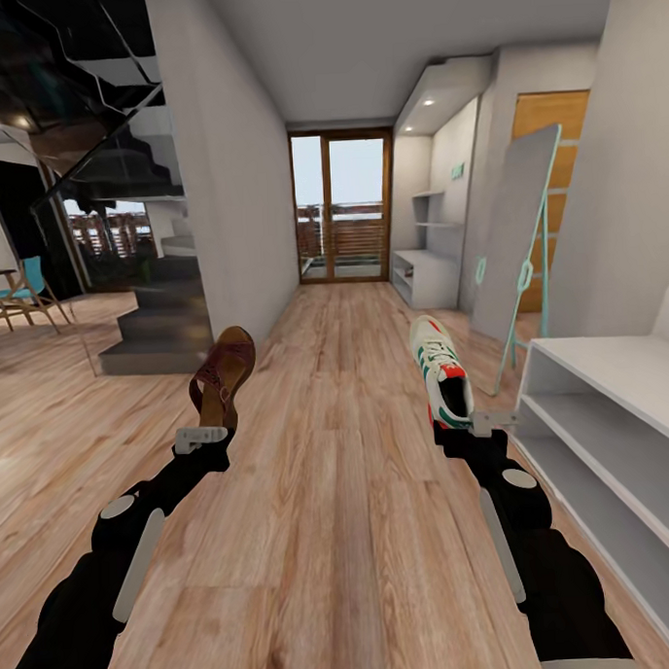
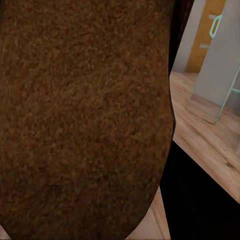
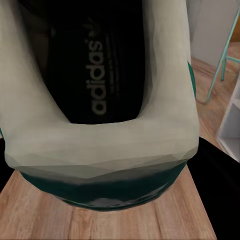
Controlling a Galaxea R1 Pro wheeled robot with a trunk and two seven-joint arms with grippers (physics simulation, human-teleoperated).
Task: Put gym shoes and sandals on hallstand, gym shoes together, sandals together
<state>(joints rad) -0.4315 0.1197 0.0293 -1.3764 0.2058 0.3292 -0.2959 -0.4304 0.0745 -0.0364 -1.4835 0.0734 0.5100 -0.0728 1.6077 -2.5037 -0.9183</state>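
**One sandal and one gym shoe held up over the corridor floor**

At the far left of the head view stand a wooden chair with a teal seat [image 1: 21, 290] and a dark staircase [image 1: 154, 323], both well apart from the arms. Lower left of centre, the left gripper [image 1: 201, 439] is clenched on one brown sandal [image 1: 222, 376], which rises from it with its strapped upper side turned toward the camera; in the left wrist view the sandal's brown surface [image 2: 80, 115] sits right against the lens. The corridor floor [image 1: 332, 490] runs bare between the two arms up to a glass door [image 1: 342, 210] at centre top.

Right of centre, the right gripper [image 1: 494, 422] grasps one gym shoe [image 1: 441, 369] by its heel end, toe pointing away down the corridor; the right wrist view looks into the shoe's opening [image 3: 100, 75]. Behind it a tall grey panel on a teal frame [image 1: 520, 239] leans at the wall. At the lower right edge is a pale grey low rack with two open shelf tiers [image 1: 611, 429], just beside the right arm. A second grey shelf unit [image 1: 424, 272] stands far down the corridor at the right wall.

Counted: one sandal, one gym shoe, two shelf units.
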